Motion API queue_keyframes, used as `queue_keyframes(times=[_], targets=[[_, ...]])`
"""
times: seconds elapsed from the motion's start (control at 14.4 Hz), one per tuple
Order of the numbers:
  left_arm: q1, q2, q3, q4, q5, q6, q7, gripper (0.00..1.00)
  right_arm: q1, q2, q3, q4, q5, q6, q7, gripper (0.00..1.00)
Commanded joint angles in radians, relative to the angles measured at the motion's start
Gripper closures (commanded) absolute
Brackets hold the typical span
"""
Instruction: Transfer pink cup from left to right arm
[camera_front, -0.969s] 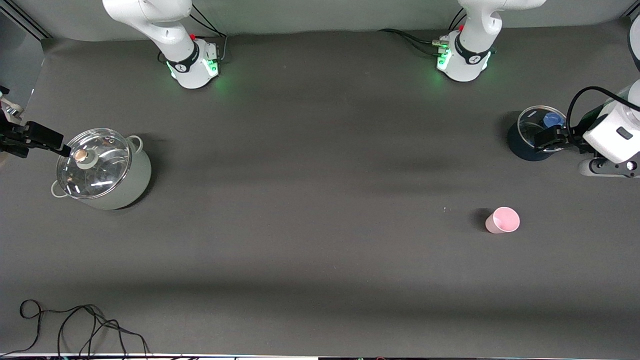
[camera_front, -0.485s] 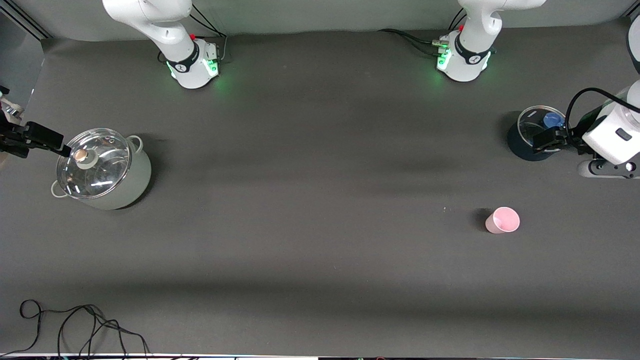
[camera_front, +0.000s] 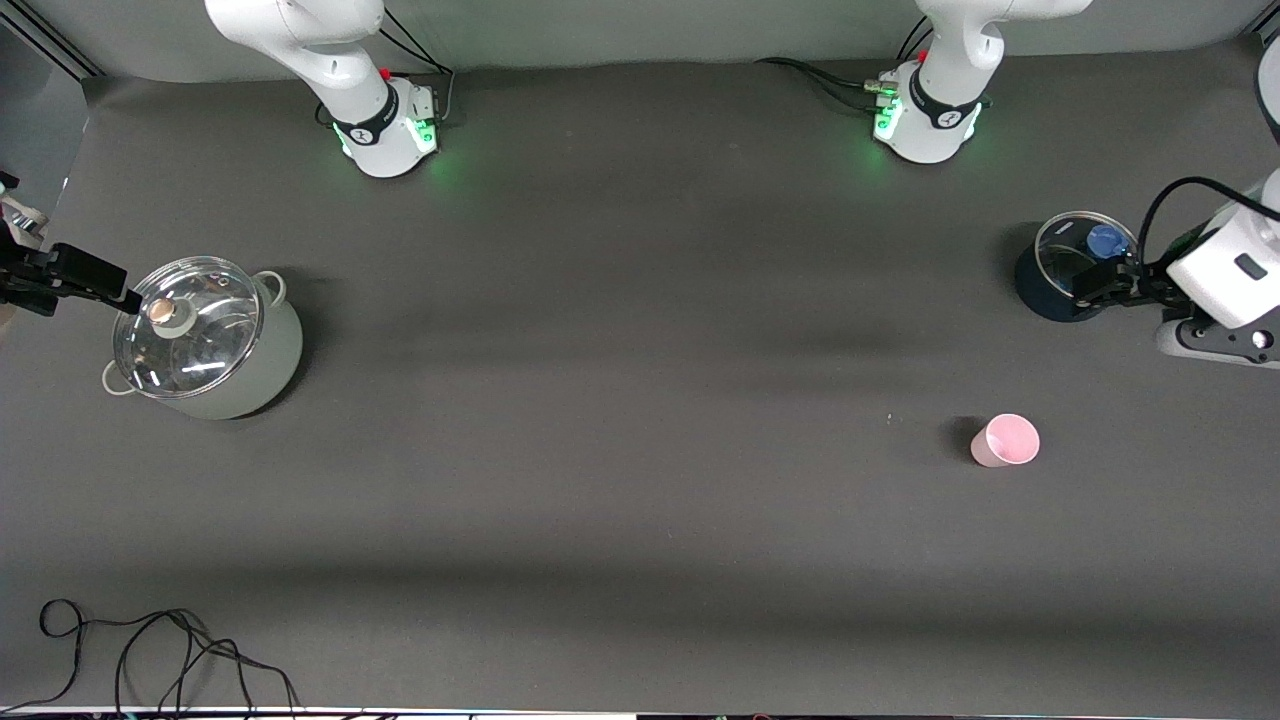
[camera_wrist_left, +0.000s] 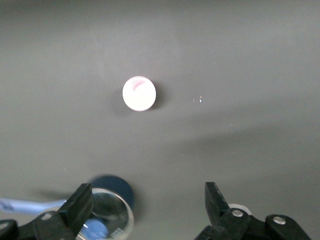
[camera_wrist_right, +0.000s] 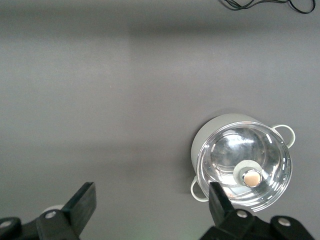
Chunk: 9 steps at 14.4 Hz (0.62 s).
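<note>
Fingers of your left gripper (camera_wrist_left: 145, 210) stand spread wide and empty over a dark lidded pot (camera_front: 1062, 272), partly hiding it. Your right gripper (camera_wrist_right: 152, 205), equally wide and empty, hangs beside the cream-white pot (camera_front: 205, 337), half cut off in the front view. The pink cup (camera_front: 1005, 441) stands upright on the surface (camera_front: 640, 400), nearer the camera than the dark pot.

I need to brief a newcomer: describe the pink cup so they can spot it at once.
Start at the dark pot with the glass lid at the left arm's end of the table. The pink cup stands alone on the bare mat, nearer the front camera than that pot. It is small, pale pink, tapered and handleless, far smaller than either pot.
</note>
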Motion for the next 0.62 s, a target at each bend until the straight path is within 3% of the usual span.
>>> queue_keyframes(times=[0.0, 0.21, 0.42, 0.55], targets=[[0.032, 0.004, 0.004, 0.001, -0.015, 0.052, 0.24, 0.0, 0.002, 0.01, -0.01, 0.02, 0.018, -0.013, 0.001, 0.0], [0.112, 0.04, 0.006, 0.002, -0.106, 0.091, 0.484, 0.0, 0.007, 0.012, -0.009, 0.018, 0.016, -0.013, 0.0, 0.0], [0.24, 0.106, 0.006, 0.001, -0.295, 0.102, 0.817, 0.0, 0.014, 0.013, -0.007, 0.027, 0.005, -0.01, 0.001, 0.0], [0.305, 0.157, 0.004, 0.002, -0.36, 0.103, 0.945, 0.0, 0.008, 0.013, -0.007, 0.024, 0.008, -0.01, 0.0, 0.0]])
